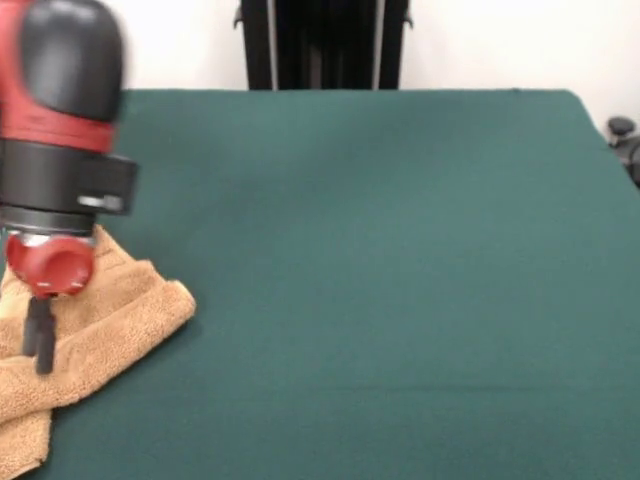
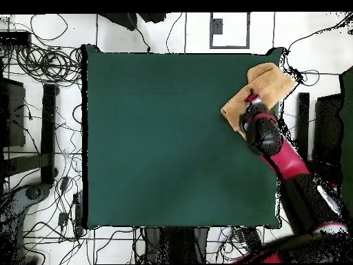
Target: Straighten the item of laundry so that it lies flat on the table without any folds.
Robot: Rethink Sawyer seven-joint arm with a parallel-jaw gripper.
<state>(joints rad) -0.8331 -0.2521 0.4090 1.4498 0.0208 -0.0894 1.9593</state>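
Right, the desk [image 1: 380, 260] fills almost everything, a broad spread of dark green cloth, and nearly all of it is bare. From overhead its surface [image 2: 165, 138] is a big rectangle, with white floor and tangled black cables around it.

Next in size, the arm [image 2: 289, 165]: red and black, reaching up along the right edge of the desk in the overhead view. In the front view its bulky wrist [image 1: 60, 110] hangs low over the left side, a black dome on top, a red band, a black collar, then a rounded red piece beneath.

Now the towel [image 1: 105, 320]. It sits at one corner of the desk, the near left corner in the front view, the top right corner from overhead [image 2: 270, 86]. Tan-orange terry cloth, and it is not flat: one layer is doubled over another, a thick rolled fold runs along its right side, and a strip trails toward the near edge. From above it reaches right to the desk's edge.

Smallest of all, the hand [image 1: 40, 335]. It hangs directly over the towel, and only a thin dark finger [image 1: 42, 345] shows against the cloth. Whether it is spread or pressed together, I cannot tell from either view, but it is not pinching the fabric.
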